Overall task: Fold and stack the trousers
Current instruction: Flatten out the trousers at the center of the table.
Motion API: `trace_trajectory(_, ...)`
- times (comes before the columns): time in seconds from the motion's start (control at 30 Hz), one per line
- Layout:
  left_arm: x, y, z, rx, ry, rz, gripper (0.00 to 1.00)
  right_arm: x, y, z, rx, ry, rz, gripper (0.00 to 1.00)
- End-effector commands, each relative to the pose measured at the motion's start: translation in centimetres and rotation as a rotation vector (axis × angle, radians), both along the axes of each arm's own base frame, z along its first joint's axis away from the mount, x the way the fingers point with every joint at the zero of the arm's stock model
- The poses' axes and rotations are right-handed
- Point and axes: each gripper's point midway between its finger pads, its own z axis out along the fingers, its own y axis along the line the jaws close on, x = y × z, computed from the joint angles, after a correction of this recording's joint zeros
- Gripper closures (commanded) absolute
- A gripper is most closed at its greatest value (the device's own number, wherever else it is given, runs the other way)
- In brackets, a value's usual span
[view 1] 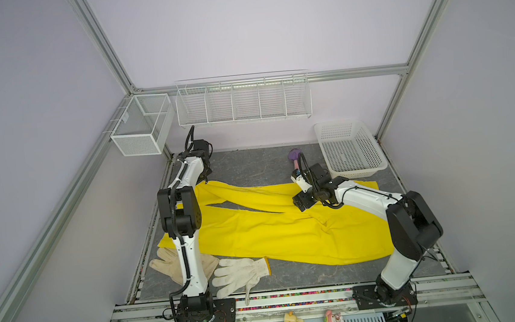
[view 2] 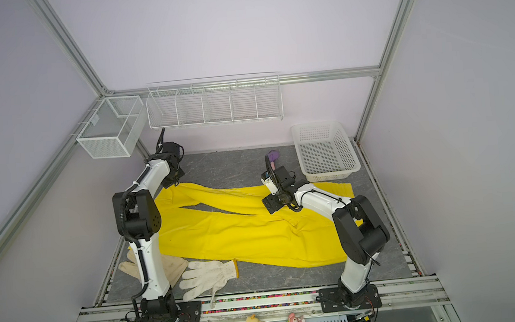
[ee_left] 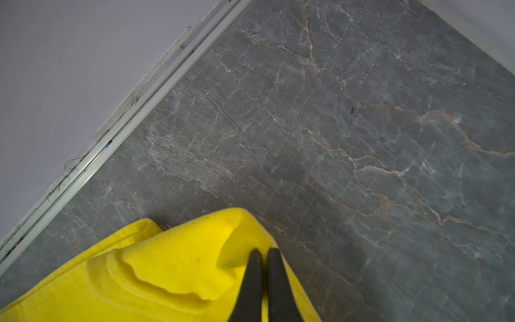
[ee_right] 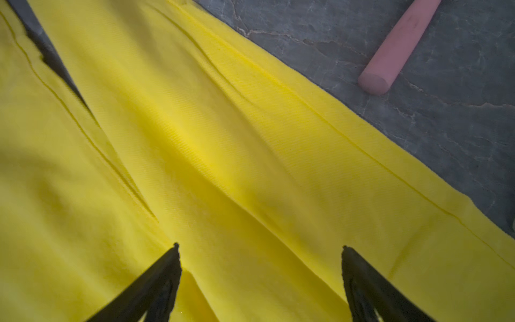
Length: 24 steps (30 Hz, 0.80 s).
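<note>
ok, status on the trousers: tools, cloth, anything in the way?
Left tool shut on a leg hem of the trousers. Right tool open, low over them. Legs spread out, unfolded. Knitted glove at near edge, pink handle by far edge.

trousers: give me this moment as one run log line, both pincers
trousers: spread out, unfolded | left pincer: shut on leg cuff | right pincer: open over upper leg, nothing held | fold: not yet done

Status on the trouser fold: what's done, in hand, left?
Done: nothing folded yet. The trousers lie spread out flat, with the legs apart.
In hand: the left gripper is shut on the far leg's end. The right gripper is open over the cloth and holds nothing.
Left: every fold, then stacking.
</note>
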Motion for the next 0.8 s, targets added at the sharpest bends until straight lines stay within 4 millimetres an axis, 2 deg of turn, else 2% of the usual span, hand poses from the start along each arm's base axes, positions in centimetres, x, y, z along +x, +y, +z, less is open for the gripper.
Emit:
trace_trajectory(0.0,0.8,0.4,0.7,0.058,0.02,-0.027,0.95,1.8,-0.6,-1.2,-0.014,0.024,-0.074,0.13)
trace_trajectory(0.07,1.2,-0.1,0.3,0.058,0.042,-0.062,0.89,2.8,-0.5,-1.9,-0.022,0.043,-0.091,0.16)
trace_trajectory(0.17,1.5,-0.9,0.2,0.03,0.064,-0.109,0.72,4.4,-0.4,-3.1,-0.023,0.062,-0.139,0.21)
trace_trajectory(0.27,1.3,-1.4,1.5,0.009,0.063,-0.153,0.52,5.6,-0.2,-4.4,-0.031,0.092,-0.175,0.24)
trace_trajectory(0.33,0.6,-1.9,2.5,-0.015,0.071,-0.177,0.46,6.1,-0.4,-5.2,-0.038,0.11,-0.206,0.26)
trace_trajectory(0.47,-1.7,-3.0,4.2,-0.08,0.069,-0.225,0.42,6.4,-1.1,-7.0,-0.068,0.15,-0.255,0.28)
trace_trajectory(0.57,-4.2,-2.9,4.2,-0.087,0.093,-0.227,0.42,6.6,-2.4,-7.9,-0.107,0.165,-0.302,0.3)
trace_trajectory(0.67,-6.5,-2.7,3.2,-0.086,0.115,-0.217,0.43,6.8,-3.9,-8.4,-0.138,0.168,-0.351,0.31)
trace_trajectory(0.77,-8.5,-2.2,1.0,-0.08,0.16,-0.206,0.44,7.0,-4.6,-8.6,-0.156,0.165,-0.364,0.31)
